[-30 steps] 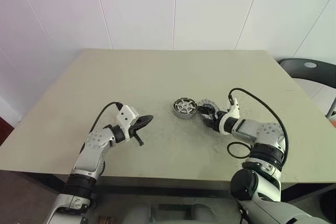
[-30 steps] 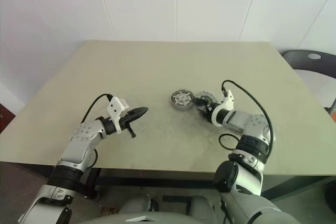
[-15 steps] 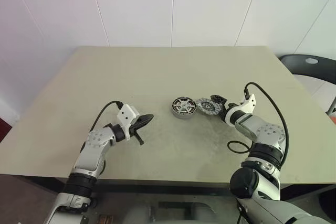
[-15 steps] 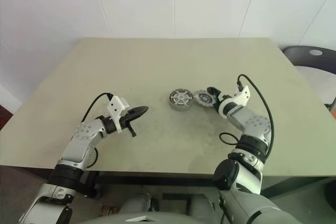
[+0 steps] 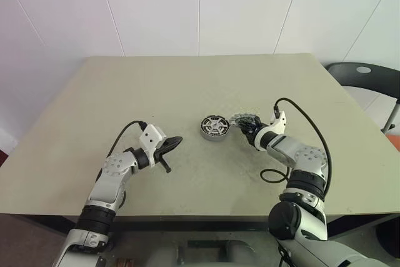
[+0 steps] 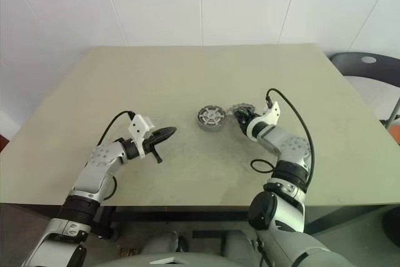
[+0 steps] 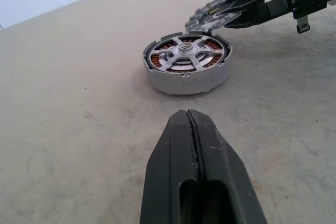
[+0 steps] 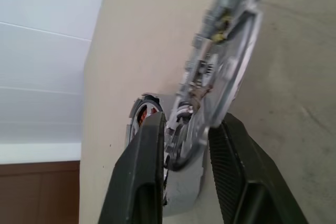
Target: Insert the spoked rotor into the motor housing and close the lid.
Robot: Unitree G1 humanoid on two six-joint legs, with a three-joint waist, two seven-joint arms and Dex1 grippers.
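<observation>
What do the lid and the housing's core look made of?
The lid looks like bare grey metal, dull cast finish, with a toothed rim; the right gripper pinches its edge. The housing has a brushed silvery shell, likely aluminium, around reddish-brown windings that look like copper wire. The spoked rotor seems already seated in it.

We take the motor housing (image 5: 213, 127) as our landmark, sitting on the worktop (image 5: 187, 85) near its middle. In it lies the spoked rotor (image 7: 186, 54). Just to its right we find the lid (image 5: 245, 120), raised off the worktop and tilted, between the fingers of our right hand (image 5: 249, 130). Well to the housing's left and nearer us, our left hand (image 5: 171, 144) points toward it.
</observation>
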